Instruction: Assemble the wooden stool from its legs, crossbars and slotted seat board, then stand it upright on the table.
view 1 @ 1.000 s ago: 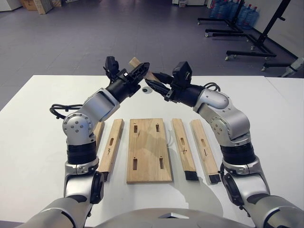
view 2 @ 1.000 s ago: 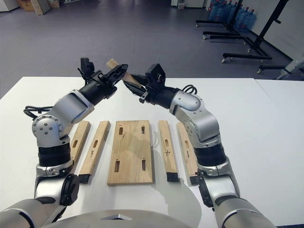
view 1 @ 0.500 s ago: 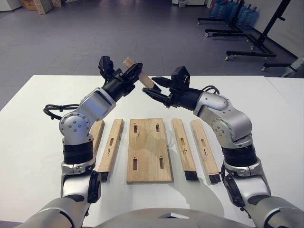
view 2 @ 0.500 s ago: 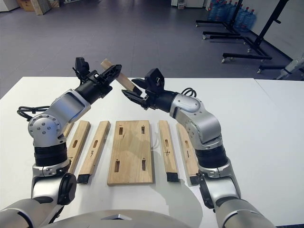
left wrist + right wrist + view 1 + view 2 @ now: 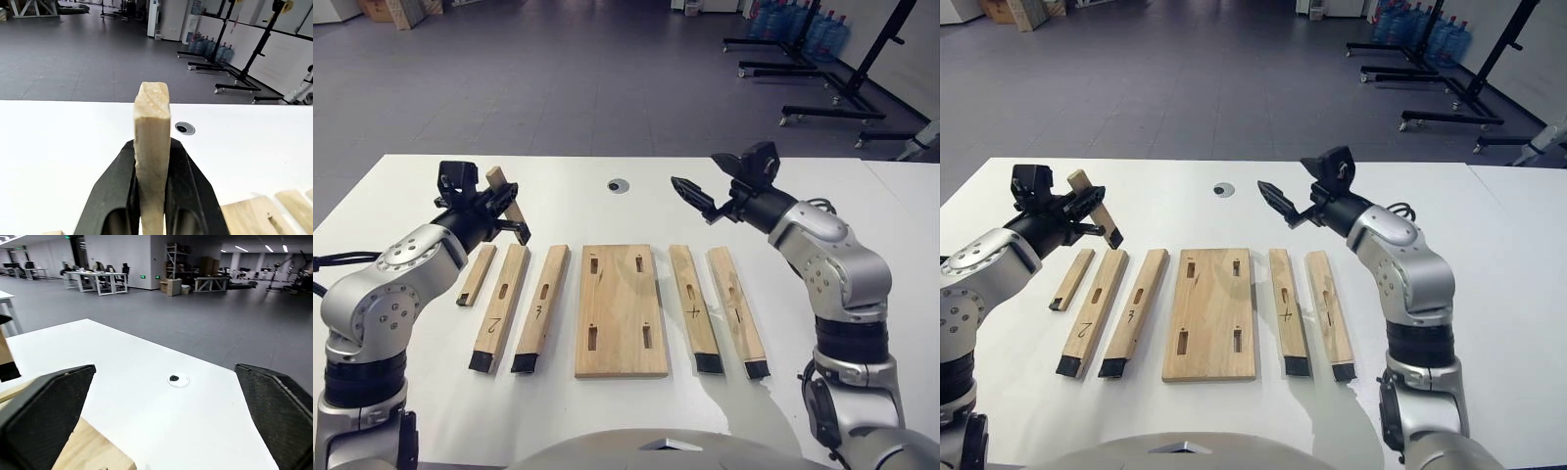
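Bright even overhead light, faint soft shadows

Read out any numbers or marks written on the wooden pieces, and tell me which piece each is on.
"3": inner left leg, beside the seat board.
"2" or "7", unclear: outer left leg.
"+": inner right leg.
A single short stroke, "-" or "1": outer right leg.
Green signs in the room behind: too blurred to read.

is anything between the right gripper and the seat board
Nothing visible. The open right gripper hangs above bare table beyond the seat board; the nearest leg lies flat to the board's right, clear of that path.
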Tool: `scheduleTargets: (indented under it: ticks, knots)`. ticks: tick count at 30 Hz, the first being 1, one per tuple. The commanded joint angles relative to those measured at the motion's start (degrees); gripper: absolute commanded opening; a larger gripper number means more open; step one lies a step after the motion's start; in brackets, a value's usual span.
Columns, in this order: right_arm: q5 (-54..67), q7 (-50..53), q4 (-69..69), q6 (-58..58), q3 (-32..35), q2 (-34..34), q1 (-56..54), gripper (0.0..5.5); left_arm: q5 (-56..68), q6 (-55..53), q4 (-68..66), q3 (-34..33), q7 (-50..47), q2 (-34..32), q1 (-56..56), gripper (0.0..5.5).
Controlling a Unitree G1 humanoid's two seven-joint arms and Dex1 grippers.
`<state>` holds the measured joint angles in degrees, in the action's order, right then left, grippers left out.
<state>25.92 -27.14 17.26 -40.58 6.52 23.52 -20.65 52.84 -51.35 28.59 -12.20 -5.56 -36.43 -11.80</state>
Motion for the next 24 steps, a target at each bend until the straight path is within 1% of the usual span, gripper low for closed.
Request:
scheduleTargets:
  ticks: [1,5,8,11,15,20,24]
  knots:
    - [-0.6,2.3,1.7,-0.1,0.2,-0.7,2.8,5.22,-3.1,1.7,1.1,-1.7,2.7,0.4,3.6,0.39]
    - [-0.7,4.8,0.1,0.4,2.3,-1.2,3.6,5.22,-9.0,4.5,1.2,-3.6,4.0,0.1,6.3,0.39]
    - [-0.5,5.6,-0.8,0.1,3.9,-0.4,3.6,5.22,-9.2,5.0,1.8,-6.7,4.5,1.2,6.6,0.39]
    - [-0.3,6.5,-1.0,-0.5,5.0,-0.2,4.0,5.22,-9.8,4.8,2.0,-7.4,5.9,1.3,7.5,0.39]
    - [0.6,8.2,2.9,-1.9,6.8,-0.8,9.3,5.22,-9.7,4.8,3.9,-7.3,7.4,3.3,10.7,0.39]
    - [0.8,9.0,4.7,-2.3,6.9,-1.3,12.5,5.22,-10.2,7.6,2.9,-9.7,12.3,5.7,18.5,0.39]
    - [0.3,8.1,3.0,-2.1,5.1,-1.0,10.2,5.22,-12.6,10.8,1.2,-9.8,14.1,6.8,18.8,0.39]
